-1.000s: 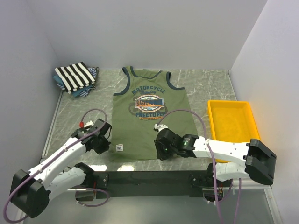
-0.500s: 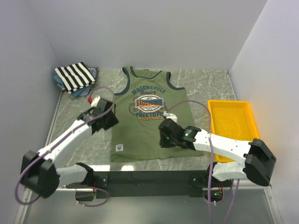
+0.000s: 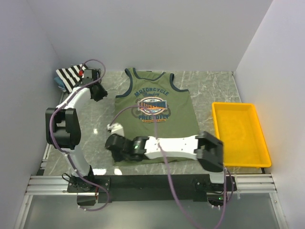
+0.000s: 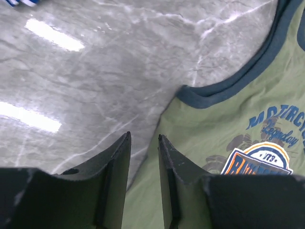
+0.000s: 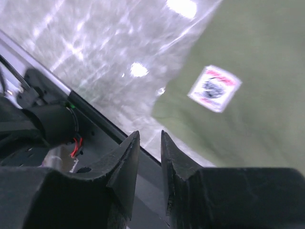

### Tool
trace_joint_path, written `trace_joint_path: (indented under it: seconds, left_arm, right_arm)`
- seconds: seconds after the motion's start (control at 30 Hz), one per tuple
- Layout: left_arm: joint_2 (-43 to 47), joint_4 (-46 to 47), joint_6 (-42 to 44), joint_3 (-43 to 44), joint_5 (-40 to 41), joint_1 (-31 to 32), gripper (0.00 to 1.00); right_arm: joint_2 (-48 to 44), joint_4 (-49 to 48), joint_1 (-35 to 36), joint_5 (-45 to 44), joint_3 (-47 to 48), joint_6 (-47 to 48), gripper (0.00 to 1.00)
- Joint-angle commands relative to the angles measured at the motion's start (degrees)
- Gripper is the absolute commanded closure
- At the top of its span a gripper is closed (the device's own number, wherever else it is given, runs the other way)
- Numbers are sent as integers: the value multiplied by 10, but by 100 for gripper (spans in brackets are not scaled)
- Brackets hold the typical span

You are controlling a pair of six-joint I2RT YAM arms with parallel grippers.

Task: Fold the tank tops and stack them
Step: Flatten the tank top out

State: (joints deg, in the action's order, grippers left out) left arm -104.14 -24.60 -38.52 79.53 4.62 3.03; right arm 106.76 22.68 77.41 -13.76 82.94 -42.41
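In the top external view the olive green tank top (image 3: 152,121) is laid flat and print-up in the middle of the tabletop (image 3: 209,86), neck away from the arm bases, presumably so that its edges can be reached for folding. A black-and-white striped tank top (image 3: 72,76) is kept on a small pile beyond the green tank top's far left shoulder, well apart from it, seemingly as the stack to be added to. A yellow tray (image 3: 236,104) is set to the right of the green tank top and plays no part. The left gripper (image 3: 98,93) is held just off the green tank top's left armhole, and the right gripper (image 3: 112,142) is reached across to its near left hem corner, so a fold of the left side is judged to be in preparation. In the left wrist view the gripper is seen only narrowly parted and holding nothing, poised above bare tabletop just beside the green tank top's navy trim (image 4: 209,98). In the right wrist view the right gripper is likewise seen narrowly parted and empty, hovering over the hem corner near the sewn label (image 5: 214,88), the cloth not yet pinched.
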Motion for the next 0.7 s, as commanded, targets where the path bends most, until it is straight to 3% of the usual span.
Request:
trace_joint_path:
  seconds: [0.0, 0.67]
  left_arm:
    - [17, 7, 32, 30, -65, -15, 65]
    - [6, 18, 35, 27, -114, -24, 66]
  right_arm:
    - [55, 36, 22, -27, 61, 10, 68]
    - [208, 83, 36, -62, 184, 12, 65]
